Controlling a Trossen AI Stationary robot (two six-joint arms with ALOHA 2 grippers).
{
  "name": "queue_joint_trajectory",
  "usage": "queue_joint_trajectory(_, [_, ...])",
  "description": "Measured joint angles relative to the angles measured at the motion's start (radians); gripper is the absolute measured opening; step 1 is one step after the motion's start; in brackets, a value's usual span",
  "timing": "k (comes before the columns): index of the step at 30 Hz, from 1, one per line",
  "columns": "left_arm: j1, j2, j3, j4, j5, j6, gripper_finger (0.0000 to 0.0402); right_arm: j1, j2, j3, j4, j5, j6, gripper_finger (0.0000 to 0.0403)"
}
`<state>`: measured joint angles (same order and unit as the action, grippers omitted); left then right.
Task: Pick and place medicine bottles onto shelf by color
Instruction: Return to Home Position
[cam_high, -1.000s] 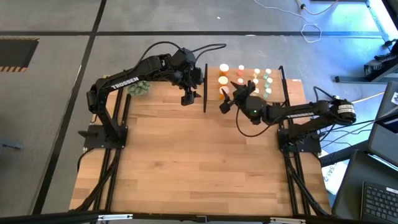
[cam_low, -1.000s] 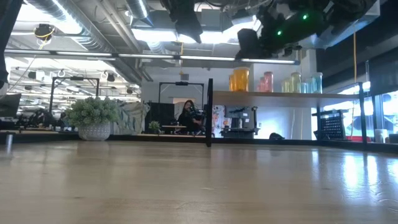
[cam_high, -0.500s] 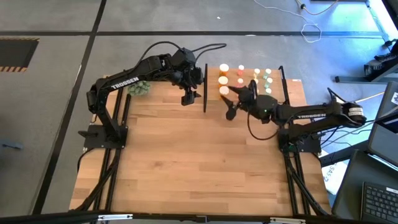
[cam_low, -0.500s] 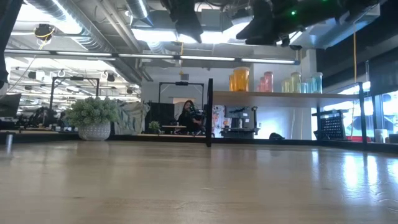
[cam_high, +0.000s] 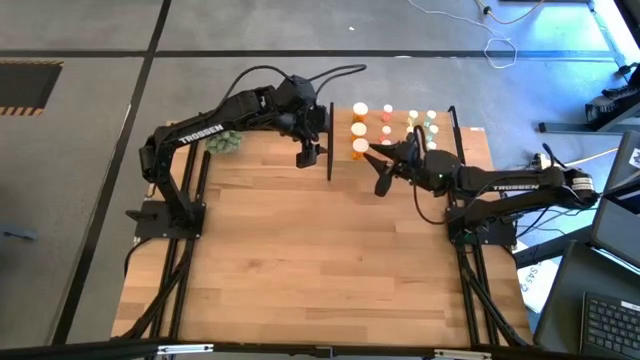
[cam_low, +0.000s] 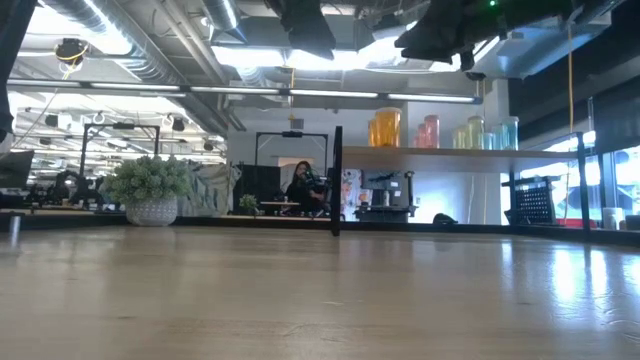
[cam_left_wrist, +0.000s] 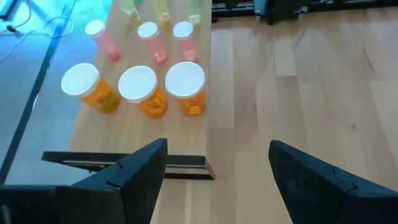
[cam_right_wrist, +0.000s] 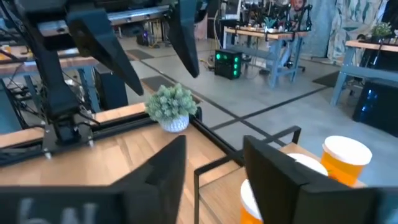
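The shelf (cam_high: 343, 138), a light-wood board between black posts, stands at the table's far edge. Medicine bottles stand upright on it in rows: orange ones (cam_high: 359, 128) with white caps nearest the left post, pink ones (cam_high: 386, 128) beside them, yellowish and green ones (cam_high: 428, 124) farther right. My left gripper (cam_high: 308, 152) hovers open just left of the shelf, looking down on the orange bottles (cam_left_wrist: 138, 90) and pink bottles (cam_left_wrist: 149, 36). My right gripper (cam_high: 379, 172) hangs open above the table just in front of the shelf, pointing left, with nothing between its fingers (cam_right_wrist: 166, 163).
A green plant ball in a pale pot (cam_high: 224, 141) sits at the far left of the table, by the left arm. The shelf's left black post stands between the two grippers. Bare wooden tabletop (cam_high: 320, 260) stretches toward the near edge.
My right gripper has drawn back from the shelf's orange bottles toward the table's right and near side, rising and levelling out, with nothing in it. The bottles stand as before. My left gripper has kept its place.
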<state>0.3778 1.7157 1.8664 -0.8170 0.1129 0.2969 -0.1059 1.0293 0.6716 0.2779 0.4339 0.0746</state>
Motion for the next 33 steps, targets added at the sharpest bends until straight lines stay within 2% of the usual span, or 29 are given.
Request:
queue_joint_trajectory(4, [-0.004,0.0,0.0,-0.003,-0.012,-0.006,0.0276,0.0,-0.028,0.0,-0.049,-0.001,0.0,0.011])
queue_joint_trajectory(8, [-0.015,0.0,0.0,-0.005,-0.125,-0.052,0.0274,0.0,-0.046,0.0,-0.08,-0.001,-0.002,0.0058])
queue_joint_trajectory(13, [-0.049,0.0,0.0,-0.01,-0.253,-0.047,0.0229,0.0,-0.083,0.0,-0.093,-0.001,-0.005,0.0008])
queue_joint_trajectory(17, [-0.058,0.0,0.0,-0.042,-0.261,-0.029,0.0162,0.0,-0.138,0.039,-0.219,-0.001,-0.003,0.001])
queue_joint_trajectory(25, [-0.041,-0.064,-0.002,-0.131,-0.25,-0.033,0.0013,0.0,-0.17,0.373,-0.831,-0.002,-0.004,0.0004])
queue_joint_trajectory(29, [-0.018,-0.151,-0.001,-0.162,-0.242,-0.06,0.0005,0.0,-0.176,0.486,-1.004,-0.045,-0.01,0.0003])
queue_joint_trajectory(33, [-0.007,-0.248,-0.001,-0.223,-0.236,-0.1,0.0001,0.0,-0.212,0.544,-1.048,-0.16,-0.06,0.0002])
